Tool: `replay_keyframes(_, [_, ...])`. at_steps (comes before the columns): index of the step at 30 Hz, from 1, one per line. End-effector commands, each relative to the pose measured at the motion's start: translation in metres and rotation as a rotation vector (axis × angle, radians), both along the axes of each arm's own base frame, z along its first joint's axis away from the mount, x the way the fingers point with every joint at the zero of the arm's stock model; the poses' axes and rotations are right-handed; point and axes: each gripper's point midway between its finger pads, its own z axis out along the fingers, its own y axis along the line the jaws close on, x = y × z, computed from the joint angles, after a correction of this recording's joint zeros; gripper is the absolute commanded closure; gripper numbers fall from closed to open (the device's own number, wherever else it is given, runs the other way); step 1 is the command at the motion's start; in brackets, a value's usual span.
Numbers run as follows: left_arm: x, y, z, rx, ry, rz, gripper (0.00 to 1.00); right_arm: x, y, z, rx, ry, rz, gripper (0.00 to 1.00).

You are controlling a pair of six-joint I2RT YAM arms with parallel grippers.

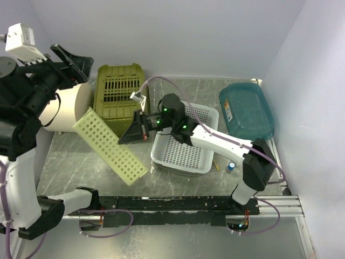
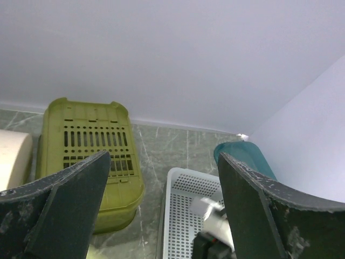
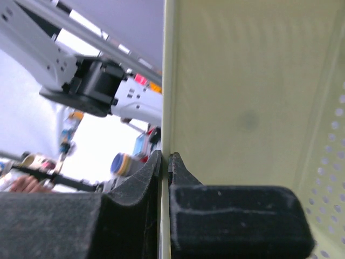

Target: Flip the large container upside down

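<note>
My top view is bright, evenly lit and sharp, with a soft shadow along the near edge of the white basket [image 1: 183, 154] beside the right gripper [image 1: 133, 134]. Past the left gripper [image 2: 164, 156] everything is crisp and flatly lit. Beyond the right gripper's fingers [image 3: 232, 216] the background glares white, and the pale container [image 3: 242, 97] pinched between them is blurred.

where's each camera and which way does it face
Top external: above and behind the robot, looking down on the table; left arm, right arm show.
Left wrist: raised, facing the back wall over olive crate and white basket; open jaws frame it.
Right wrist: against the pale perforated container; jaws shut on its wall.
Shared: top and left wrist both see crate and basket.
</note>
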Motion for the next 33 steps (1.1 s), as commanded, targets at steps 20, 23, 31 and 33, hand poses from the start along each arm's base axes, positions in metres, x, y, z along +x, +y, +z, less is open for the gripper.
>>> replay_keyframes(20, [0.036,-0.025,-0.031,0.010,0.061,-0.093,0.07,0.008,0.038,-0.176,-0.475,0.398,0.183,1.00])
replay_keyframes(23, [0.037,-0.024,-0.034,0.015,0.066,-0.087,0.07,0.031,0.025,-0.195,-0.505,0.424,0.115,1.00])
replay_keyframes(31, [0.040,-0.025,-0.038,0.014,0.074,-0.090,0.07,0.080,-0.010,-0.229,-0.619,0.402,-0.043,0.80])
replay_keyframes(33, [0.041,-0.026,-0.039,0.013,0.075,-0.093,0.07,0.087,-0.014,-0.230,-0.633,0.381,-0.066,0.72])
